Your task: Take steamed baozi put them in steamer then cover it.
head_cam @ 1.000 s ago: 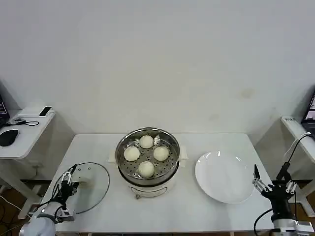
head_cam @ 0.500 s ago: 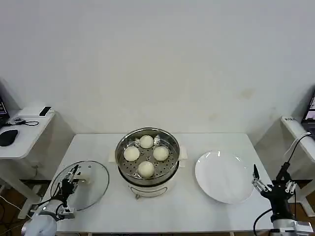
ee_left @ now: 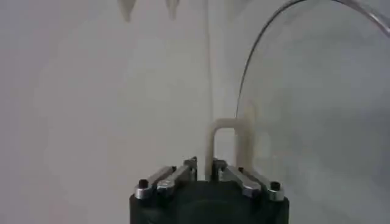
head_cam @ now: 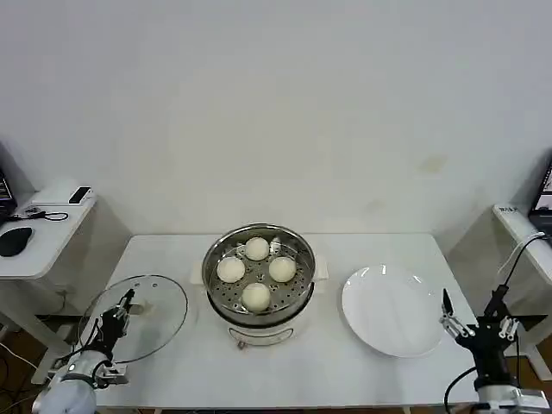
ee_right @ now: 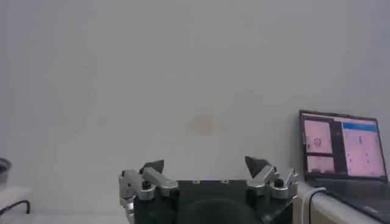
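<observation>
4 baozi (head_cam: pixel 256 296) sit on the perforated tray of the steamer (head_cam: pixel 259 278), mid-table. Left gripper (head_cam: pixel 123 304) is clamped on the handle of the glass cover (head_cam: pixel 134 317), which is tilted at the table's left edge, well apart from the pot. Right gripper (head_cam: pixel 460 326) hangs spread and empty beside the white plate (head_cam: pixel 392 309). Risks, as judged: the narrow pinch lets the cover swing or slip; its rim could catch the pot's edge.

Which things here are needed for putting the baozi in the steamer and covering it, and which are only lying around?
Needed:
- four steamed baozi, already in the steamer
- cover, held tilted by the left gripper

Lying around:
- white plate
- right gripper, open, parked beside the plate
- mouse on the side table
</observation>
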Robot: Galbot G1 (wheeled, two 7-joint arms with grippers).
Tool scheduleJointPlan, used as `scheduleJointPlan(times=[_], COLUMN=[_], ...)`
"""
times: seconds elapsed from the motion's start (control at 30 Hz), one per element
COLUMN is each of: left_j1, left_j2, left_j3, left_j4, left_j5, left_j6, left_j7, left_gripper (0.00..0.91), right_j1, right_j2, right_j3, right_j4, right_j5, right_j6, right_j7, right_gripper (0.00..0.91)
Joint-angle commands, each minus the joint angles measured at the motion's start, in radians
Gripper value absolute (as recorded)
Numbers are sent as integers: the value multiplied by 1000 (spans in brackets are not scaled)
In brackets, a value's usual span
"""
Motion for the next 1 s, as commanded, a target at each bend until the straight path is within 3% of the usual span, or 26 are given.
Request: scheduleJointPlan(times=[0.03, 0.5, 0.77, 1.0], left_j1=[128, 101, -45, -149], left_j2=[-5, 69, 92, 35], left_j3=[-117, -195, 18, 191], left_j4=[-231, -407, -475, -491], left_j5=[-12, -98, -100, -34], left_j6=[79, 238, 347, 421], left_j7=[-11, 136, 223, 269], left_gripper=[0, 0, 0, 0], right_j1=[-2, 2, -2, -13], right_j2=[-1, -14, -6, -3], right_j3=[-15, -32, -53, -65], right_j4=[-7, -24, -29, -26], right_j5=[-11, -43, -73, -91], right_j6=[4, 10, 20, 23], right_j7=[-2, -14, -19, -14], right_gripper=[907, 907, 907, 907])
